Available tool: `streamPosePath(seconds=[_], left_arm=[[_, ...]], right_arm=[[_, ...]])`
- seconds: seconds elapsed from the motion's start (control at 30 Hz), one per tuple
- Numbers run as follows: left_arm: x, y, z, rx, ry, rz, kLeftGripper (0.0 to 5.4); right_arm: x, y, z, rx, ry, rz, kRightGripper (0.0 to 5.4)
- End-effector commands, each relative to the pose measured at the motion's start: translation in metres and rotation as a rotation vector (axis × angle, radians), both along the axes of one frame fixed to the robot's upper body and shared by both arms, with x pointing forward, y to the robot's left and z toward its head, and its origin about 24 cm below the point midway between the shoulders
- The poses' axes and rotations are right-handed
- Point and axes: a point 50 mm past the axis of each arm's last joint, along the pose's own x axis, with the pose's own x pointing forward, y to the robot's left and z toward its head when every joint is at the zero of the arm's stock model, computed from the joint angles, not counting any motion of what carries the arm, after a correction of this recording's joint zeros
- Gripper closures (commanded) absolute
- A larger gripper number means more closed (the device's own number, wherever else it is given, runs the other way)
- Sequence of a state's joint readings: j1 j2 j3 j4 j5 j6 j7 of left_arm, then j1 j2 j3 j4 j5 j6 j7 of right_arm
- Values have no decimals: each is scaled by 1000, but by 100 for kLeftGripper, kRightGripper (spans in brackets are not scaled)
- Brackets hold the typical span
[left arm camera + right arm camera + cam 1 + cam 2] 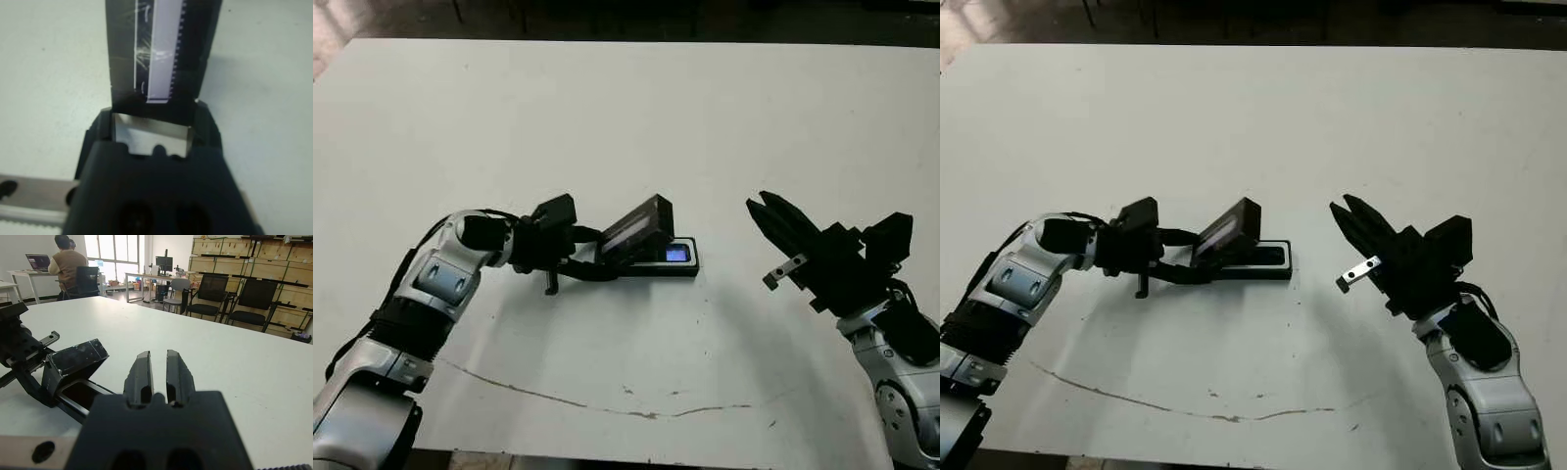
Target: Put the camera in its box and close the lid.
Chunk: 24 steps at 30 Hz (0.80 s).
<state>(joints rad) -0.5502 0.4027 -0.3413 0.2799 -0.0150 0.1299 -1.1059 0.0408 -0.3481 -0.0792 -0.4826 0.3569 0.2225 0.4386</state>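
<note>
Left end effector (590,257) grasping the lid (637,226) by its edge, tilted over the box (683,265); rigid, light, glossy, likely slippery.

The small black rectangular box (656,266) lies flat on the white surface (705,117) near its middle, long side running from 9 to 3 o'clock. Inside, toward its 3 o'clock end, a small screen glows blue on the slim black camera (677,255). The flat black lid (636,226) with a glossy window strip stands tilted over the box, its 3 o'clock end raised.
</note>
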Motion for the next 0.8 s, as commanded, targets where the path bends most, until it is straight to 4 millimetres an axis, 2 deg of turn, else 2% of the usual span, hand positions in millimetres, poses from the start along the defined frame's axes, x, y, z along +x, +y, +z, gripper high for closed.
streamPosePath(seconds=[0.03,0.17,0.43,0.8], left_arm=[[-5,-11,-17,12,73,10,419],[-5,-15,-12,26,90,-44,419],[-1,-23,3,173,158,-135,419],[7,-35,20,220,279,-121,419]], right_arm=[[-1,-1,-3,-4,18,-5,540],[0,0,-3,4,12,2,540],[1,2,-3,1,8,6,540],[0,5,-2,3,10,-11,540]])
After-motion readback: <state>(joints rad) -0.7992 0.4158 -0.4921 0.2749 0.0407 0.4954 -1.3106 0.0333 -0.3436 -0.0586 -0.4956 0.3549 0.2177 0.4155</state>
